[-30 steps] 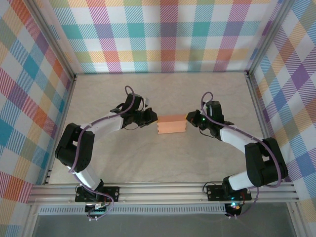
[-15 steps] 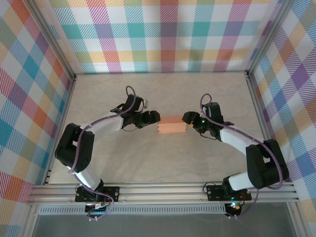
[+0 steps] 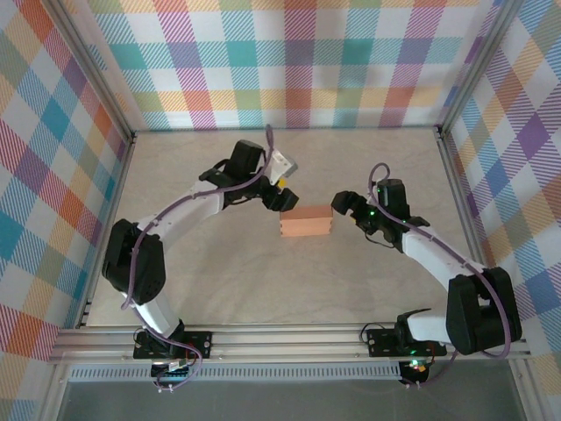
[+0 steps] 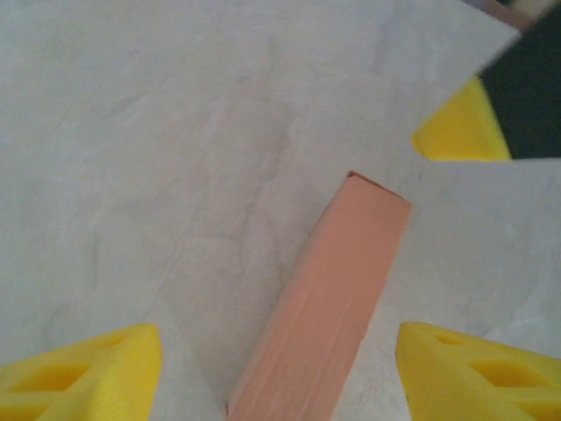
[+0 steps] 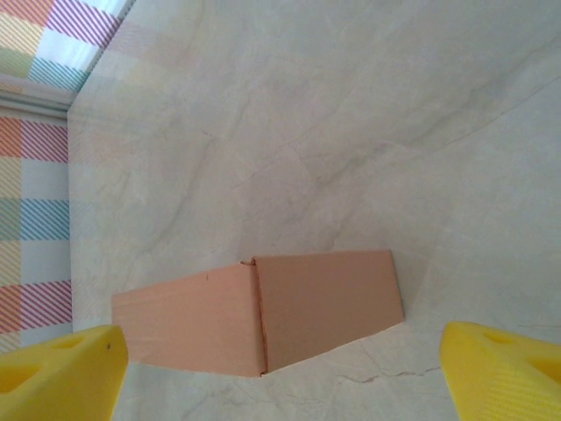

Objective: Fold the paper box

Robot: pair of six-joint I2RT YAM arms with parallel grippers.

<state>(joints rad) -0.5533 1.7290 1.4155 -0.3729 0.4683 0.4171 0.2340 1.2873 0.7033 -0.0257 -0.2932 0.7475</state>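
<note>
Top external view puts the box [image 3: 305, 222], a closed salmon-orange block, at the centre of the frame on the table [image 3: 219, 281], its long side running left to right. The left gripper [image 3: 282, 195] hangs just beside its upper left corner, and the right gripper [image 3: 340, 207] is near its right end, clear of it. Left wrist view shows the box [image 4: 324, 307] rising from bottom centre between 2 yellow fingers [image 4: 88, 368] spread wide, with bare table on both sides. Right wrist view shows the box [image 5: 263, 316] across the lower middle, with 2 fingers [image 5: 504, 368] parted to the bottom corners and touching nothing.
</note>
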